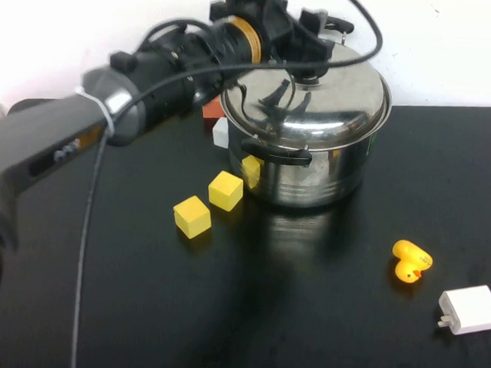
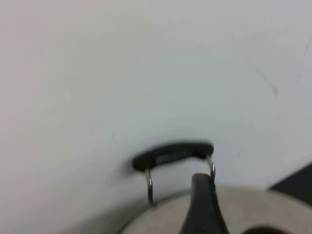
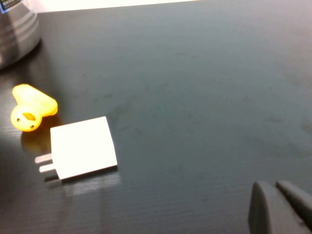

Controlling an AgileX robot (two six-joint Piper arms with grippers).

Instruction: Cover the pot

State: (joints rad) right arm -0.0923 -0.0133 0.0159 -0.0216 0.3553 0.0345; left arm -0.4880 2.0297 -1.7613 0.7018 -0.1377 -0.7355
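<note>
One black surface [image 1: 304, 321] before a white wall carries the lidded pot [image 1: 313, 167]. Left claw [image 1: 317, 38] over the lid [image 1: 334, 93] (grip unclear); right claw [image 3: 280, 207] closed, low over the surface.

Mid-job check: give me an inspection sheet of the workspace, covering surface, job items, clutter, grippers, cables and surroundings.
Surface: glossy black table.
Job's things: large shiny stainless-steel pot; domed steel lid sits on it.
Clutter: two yellow cubes; yellow rubber duck; white plug charger; red and white blocks behind the pot.
Grippers: left gripper over the lid's top; right gripper low over the table near the charger, fingers together.
Cables: black cable along the left arm.
Surroundings: white wall.
</note>
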